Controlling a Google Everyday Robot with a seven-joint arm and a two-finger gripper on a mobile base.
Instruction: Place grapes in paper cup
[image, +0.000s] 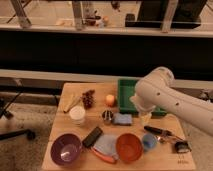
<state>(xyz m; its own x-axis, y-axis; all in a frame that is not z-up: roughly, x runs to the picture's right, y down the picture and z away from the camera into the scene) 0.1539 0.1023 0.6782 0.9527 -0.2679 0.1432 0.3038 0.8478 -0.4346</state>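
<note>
The grapes (88, 98), a small dark reddish-purple bunch, lie at the back left of the wooden table (60, 127). Just in front of them stands the white paper cup (77, 114), upright and with nothing showing inside. My gripper (145, 118) hangs from the pale arm (165, 97) that reaches in from the right. It is over the table's middle right, beside the green bin's front edge, well to the right of the grapes and cup. It is open and holds nothing.
An orange fruit (110, 100), a small metallic cup (107, 116) and a blue cloth (122, 119) sit between the gripper and the grapes. The green bin (126, 92) is at the back. A purple bowl (66, 149), an orange bowl (129, 147) and a blue cup (148, 142) line the front.
</note>
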